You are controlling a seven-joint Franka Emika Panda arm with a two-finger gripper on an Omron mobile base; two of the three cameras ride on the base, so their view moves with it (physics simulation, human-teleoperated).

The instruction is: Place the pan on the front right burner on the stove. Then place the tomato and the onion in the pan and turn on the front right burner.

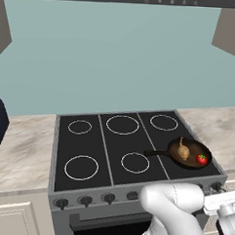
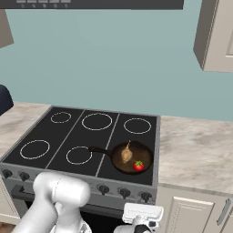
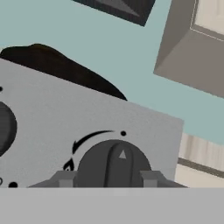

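Pan (image 1: 190, 153) on stove (image 1: 89, 137) front right corner, onion (image 1: 184, 151) and tomato (image 1: 201, 159) inside; below it on front panel, claw (image 3: 108, 177) partly closed around rightmost knob (image 3: 114, 168), straight ahead.

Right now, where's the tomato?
In the pan on the stove's front right burner, at the pan's near-right edge, right of the onion: the tomato.
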